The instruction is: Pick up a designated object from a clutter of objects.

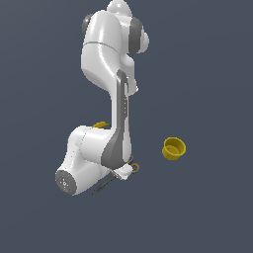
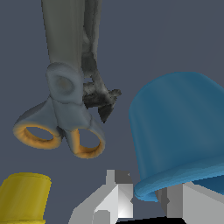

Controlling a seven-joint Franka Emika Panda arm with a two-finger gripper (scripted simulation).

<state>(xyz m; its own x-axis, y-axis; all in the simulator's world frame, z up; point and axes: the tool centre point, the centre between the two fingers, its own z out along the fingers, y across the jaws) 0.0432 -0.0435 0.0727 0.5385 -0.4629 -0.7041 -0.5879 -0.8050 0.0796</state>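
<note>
The blue cup [image 2: 179, 131] fills one side of the wrist view, lying with its closed base away from the camera and its rim by my fingers. My gripper [image 2: 145, 199] is shut on the cup's rim wall, with one finger [image 2: 116, 197] outside and the other finger [image 2: 186, 203] inside the opening. In the exterior view the blue cup is hidden behind the arm, and only a white piece of the gripper [image 1: 123, 172] shows low down by the floor.
Grey scissors with orange handles [image 2: 65, 109] lie close beside the blue cup, and the orange handles [image 1: 133, 165] peek out from behind the arm. The yellow cup [image 1: 174, 148] stands apart toward the exterior view's right. A bit of yellow banana [image 1: 101, 124] shows behind the arm.
</note>
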